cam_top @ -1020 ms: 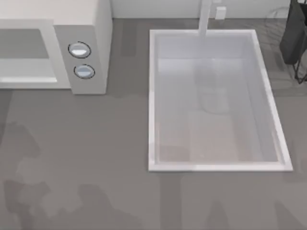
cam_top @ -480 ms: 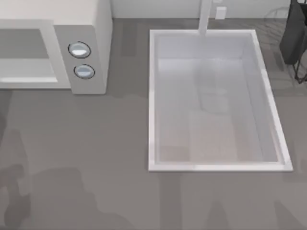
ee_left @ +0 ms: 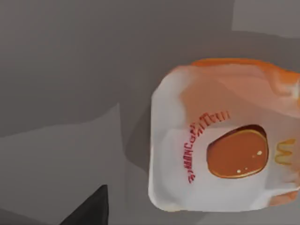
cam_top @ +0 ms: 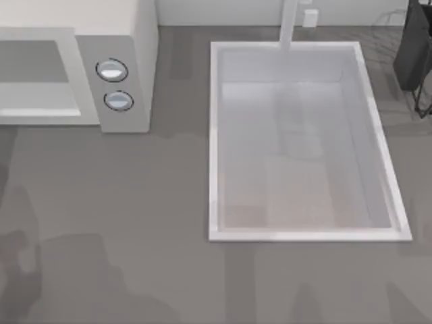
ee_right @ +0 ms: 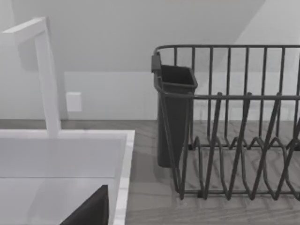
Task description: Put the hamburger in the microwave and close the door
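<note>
Grey, matte countertop spreads across the scene, a pale wall behind it. The boxy off-white microwave sits at the top view's far left, cavity open to the front, two round silver-blue knobs stacked on its panel. A large white rectangular sink basin lies to its right, with a white faucet and a dark wire dish rack beyond. The left wrist view looks down on the hamburger, a white-and-orange wrapped box lying on the grey counter. Whether either gripper is spread or pressed together cannot be told.

A white sink sits in the grey countertop, a dark dish rack beside it.
</note>
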Tool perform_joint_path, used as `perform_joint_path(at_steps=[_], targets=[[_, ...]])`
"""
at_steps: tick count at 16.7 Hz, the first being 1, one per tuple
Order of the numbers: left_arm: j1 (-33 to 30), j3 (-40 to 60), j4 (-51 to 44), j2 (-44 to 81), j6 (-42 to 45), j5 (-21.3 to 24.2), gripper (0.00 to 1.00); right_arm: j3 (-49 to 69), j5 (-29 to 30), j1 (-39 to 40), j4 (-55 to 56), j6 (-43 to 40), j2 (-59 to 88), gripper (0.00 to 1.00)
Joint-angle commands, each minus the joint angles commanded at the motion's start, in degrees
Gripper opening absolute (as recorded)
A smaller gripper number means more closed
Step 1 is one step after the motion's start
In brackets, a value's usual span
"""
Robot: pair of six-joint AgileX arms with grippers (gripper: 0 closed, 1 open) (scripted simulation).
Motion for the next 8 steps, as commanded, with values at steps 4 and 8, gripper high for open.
perform_joint_path(at_steps=[4, 8], targets=[[0.2, -4.0, 9.4, 4.3, 0.3, 0.0, 1.0, 0.0, 0.0, 0.0, 0.0, 0.0, 0.0, 1.0], [0.4, -8.1, 17.7, 8.6, 0.5, 0.0, 1.0, 0.0, 0.0, 0.0, 0.0, 0.0, 0.0, 1.0]])
